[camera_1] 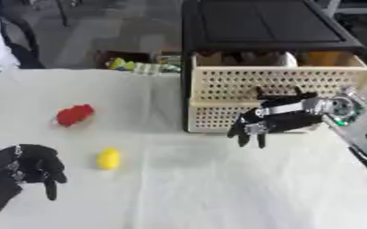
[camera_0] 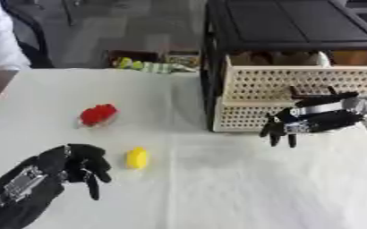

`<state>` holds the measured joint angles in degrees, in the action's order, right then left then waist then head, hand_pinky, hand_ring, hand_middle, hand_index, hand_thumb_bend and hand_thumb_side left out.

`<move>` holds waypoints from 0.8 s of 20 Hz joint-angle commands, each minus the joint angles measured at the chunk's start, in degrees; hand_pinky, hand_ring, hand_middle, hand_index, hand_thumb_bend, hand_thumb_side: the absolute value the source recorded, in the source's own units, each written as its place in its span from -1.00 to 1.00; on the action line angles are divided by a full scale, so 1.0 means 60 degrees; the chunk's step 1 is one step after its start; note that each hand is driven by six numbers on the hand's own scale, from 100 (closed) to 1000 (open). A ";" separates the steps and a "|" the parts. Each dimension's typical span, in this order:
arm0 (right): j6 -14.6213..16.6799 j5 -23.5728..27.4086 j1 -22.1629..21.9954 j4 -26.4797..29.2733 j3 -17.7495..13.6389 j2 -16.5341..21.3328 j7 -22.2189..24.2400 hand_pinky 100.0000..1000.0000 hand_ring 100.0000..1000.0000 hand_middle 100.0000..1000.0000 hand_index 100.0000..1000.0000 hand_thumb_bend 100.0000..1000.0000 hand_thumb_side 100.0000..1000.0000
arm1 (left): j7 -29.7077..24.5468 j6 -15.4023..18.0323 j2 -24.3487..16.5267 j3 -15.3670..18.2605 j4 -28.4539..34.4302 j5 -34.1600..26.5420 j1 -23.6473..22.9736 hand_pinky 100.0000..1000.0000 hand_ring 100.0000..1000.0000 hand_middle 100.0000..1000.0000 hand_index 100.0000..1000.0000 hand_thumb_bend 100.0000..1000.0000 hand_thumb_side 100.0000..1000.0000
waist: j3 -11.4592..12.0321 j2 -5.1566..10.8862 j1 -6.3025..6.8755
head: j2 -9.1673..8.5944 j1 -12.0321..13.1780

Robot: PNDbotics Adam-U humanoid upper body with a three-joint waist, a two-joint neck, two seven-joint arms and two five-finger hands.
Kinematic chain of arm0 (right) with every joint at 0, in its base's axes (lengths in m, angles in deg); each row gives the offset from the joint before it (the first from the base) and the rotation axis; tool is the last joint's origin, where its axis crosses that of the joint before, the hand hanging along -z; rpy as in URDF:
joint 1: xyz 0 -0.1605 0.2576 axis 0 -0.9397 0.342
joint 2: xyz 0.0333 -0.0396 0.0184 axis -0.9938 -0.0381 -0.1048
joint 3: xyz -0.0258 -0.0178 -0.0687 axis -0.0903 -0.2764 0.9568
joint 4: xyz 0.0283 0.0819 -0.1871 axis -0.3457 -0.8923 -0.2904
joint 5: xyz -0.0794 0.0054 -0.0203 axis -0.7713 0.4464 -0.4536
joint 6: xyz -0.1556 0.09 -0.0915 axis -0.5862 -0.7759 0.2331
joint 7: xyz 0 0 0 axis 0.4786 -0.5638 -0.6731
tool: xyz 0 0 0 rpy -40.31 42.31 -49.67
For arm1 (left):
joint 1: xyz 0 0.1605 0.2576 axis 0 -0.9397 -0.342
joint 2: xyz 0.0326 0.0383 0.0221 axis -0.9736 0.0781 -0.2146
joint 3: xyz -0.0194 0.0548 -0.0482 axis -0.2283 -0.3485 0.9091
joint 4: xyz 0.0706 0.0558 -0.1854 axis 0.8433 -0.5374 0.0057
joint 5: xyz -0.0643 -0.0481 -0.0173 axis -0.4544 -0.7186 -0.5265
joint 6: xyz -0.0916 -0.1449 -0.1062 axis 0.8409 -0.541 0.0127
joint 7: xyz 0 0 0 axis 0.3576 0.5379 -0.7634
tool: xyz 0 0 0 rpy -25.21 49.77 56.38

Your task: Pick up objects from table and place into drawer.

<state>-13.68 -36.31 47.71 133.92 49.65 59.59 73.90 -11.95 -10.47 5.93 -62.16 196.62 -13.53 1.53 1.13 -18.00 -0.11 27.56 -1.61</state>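
Left eye view shows the left hand (camera_0: 73,167) curled and empty beside the yellow toy (camera_0: 137,158). Right hand (camera_0: 296,126) hangs curled, empty, before the open drawer (camera_0: 296,85), far from that toy

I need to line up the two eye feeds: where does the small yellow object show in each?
Left eye view: yellow object, lower left of centre, just right of the left hand.
Right eye view: further left, again beside that hand.
Shared landmark: the red object lies up-left of it in both.
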 commanded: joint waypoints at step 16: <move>0.0523 -0.0398 0.0316 -0.0797 -0.0223 -0.0097 0.0001 0.08 0.50 0.22 0.70 -1.00 1.00 | -0.0132 -0.0042 -0.0001 -0.0008 0.0137 -0.0075 0.0085 -0.15 0.21 0.22 0.59 -1.00 0.90 | 0.0025 0.0240 0.0011 | -0.0142 0.0087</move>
<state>-10.87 -38.61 48.77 128.14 48.79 57.11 73.94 -12.52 -10.82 6.37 -62.16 196.62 -13.66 1.53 1.22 -17.89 -0.09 27.53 -1.18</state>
